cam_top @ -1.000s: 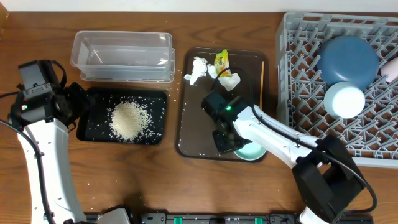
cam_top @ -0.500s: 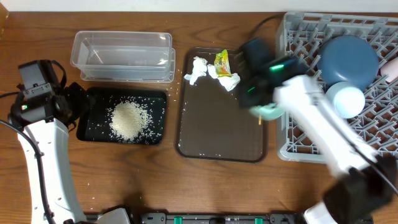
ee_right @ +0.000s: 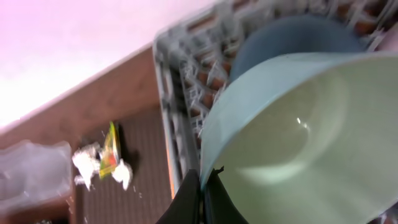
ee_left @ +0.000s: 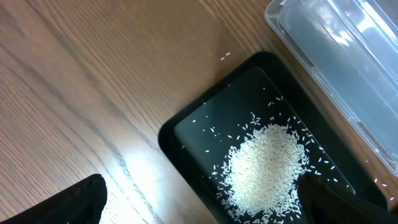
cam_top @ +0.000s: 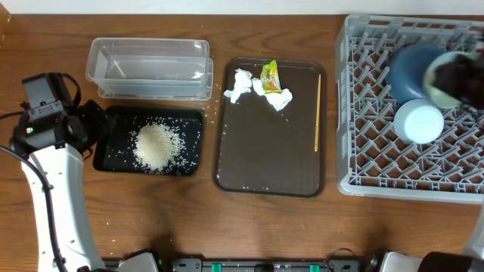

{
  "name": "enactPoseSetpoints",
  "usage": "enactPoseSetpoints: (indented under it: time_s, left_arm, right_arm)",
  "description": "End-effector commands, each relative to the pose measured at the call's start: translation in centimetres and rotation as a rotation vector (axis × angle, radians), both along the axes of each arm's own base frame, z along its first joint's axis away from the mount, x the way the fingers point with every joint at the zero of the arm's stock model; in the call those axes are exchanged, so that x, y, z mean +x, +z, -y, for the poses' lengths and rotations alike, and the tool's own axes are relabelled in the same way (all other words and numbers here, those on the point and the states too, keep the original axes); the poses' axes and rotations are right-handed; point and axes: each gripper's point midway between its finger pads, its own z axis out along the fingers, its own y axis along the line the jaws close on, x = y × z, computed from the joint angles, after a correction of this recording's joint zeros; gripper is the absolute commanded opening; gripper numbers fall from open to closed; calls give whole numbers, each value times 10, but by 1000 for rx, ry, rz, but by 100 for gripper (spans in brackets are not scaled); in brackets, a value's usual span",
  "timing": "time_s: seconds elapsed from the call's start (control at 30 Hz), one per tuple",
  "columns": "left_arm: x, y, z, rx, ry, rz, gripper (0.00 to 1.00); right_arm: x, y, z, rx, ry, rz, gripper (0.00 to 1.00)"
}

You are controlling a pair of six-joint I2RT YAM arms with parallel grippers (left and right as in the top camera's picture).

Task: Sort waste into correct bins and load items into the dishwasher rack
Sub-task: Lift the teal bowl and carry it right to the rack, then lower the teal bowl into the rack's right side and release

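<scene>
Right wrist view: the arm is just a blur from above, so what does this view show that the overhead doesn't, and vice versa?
Only right wrist: the right tool pinching the mint-green bowl by its rim. Only overhead: rice in the black tray, the wooden stick, the light blue bowl. Both: grey rack, dark blue dish, tissues, wrapper.

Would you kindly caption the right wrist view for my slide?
Right gripper pinches the mint-green bowl by its rim over the grey dishwasher rack, dark blue dish behind.
</scene>
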Motion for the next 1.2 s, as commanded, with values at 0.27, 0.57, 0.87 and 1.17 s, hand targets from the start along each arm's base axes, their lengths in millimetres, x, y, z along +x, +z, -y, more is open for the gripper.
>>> enactPoseSetpoints:
  time_s: [0.27,0.57,0.87,1.17]
  left_arm:
    - [1,9,-4,17,11,17,100]
    - [1,9,-4,17,11,16,100]
    - [1,9,-4,17,11,16,100]
    - [1,9,-4,17,11,17,100]
  right_arm:
    - [-6,-22,72,256,165,372,1]
    - [0,-68,100,382,187,431,1]
    - [7,-98,114,401,165,412,1]
    - [10,-112,121,404,154,403,1]
